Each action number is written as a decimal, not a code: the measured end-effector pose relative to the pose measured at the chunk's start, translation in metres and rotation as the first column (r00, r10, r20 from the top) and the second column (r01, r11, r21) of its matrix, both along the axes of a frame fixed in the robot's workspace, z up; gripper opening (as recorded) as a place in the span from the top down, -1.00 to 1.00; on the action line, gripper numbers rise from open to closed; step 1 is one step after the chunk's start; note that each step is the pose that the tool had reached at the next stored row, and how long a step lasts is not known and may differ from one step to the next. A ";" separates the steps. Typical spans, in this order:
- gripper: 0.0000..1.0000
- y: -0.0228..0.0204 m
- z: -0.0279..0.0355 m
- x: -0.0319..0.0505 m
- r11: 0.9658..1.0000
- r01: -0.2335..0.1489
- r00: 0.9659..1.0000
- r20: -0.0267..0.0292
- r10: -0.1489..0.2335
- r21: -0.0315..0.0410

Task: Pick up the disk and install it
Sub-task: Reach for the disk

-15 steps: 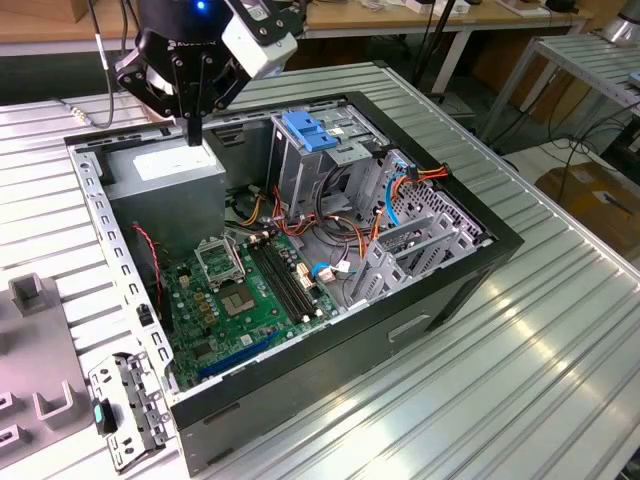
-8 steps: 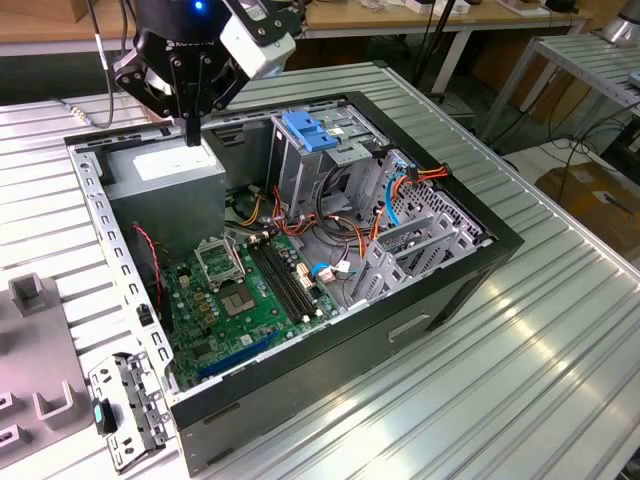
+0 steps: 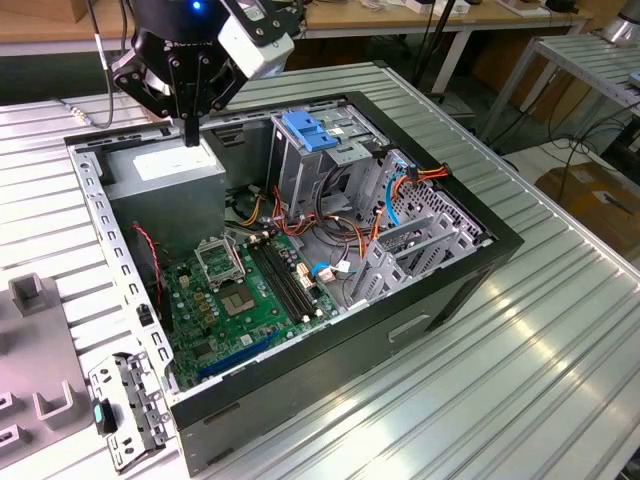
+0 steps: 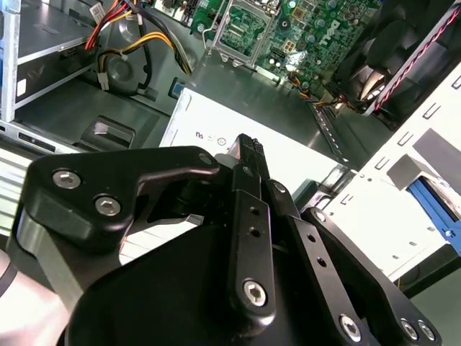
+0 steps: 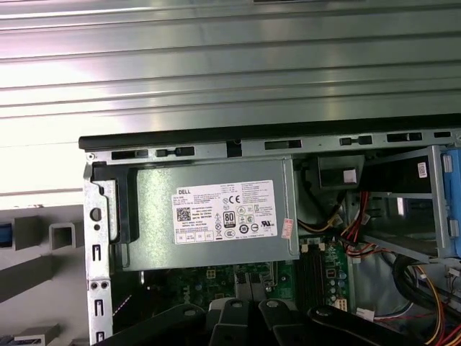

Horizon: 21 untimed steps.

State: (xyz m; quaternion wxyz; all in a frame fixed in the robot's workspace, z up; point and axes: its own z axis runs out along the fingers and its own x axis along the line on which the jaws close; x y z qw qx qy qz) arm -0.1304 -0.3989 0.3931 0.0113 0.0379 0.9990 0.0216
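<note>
In the exterior view the black gripper [image 3: 190, 132] hangs over the grey metal power-supply box [image 3: 165, 172] in the open black computer case [image 3: 400, 310]. The case lies on its side on the ribbed metal bench [image 3: 520, 390], probably so the bays face upward. The gripper's fingers are pressed together on nothing.

In the second wrist view a blue-edged piece [image 4: 434, 209], likely the disk, sits in a pale holder outside the case wall, well apart from the gripper.

In the first wrist view the power-supply box lies directly beneath.
</note>
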 end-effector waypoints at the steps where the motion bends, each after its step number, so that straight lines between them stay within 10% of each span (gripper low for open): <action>1: 0.79 0.0000 0.0000 -0.0003 1.000 0.000 1.000 0.000 0.000 0.000; 21: 0.79 0.0000 -0.0001 -0.0072 1.000 0.000 1.000 -0.002 0.000 0.000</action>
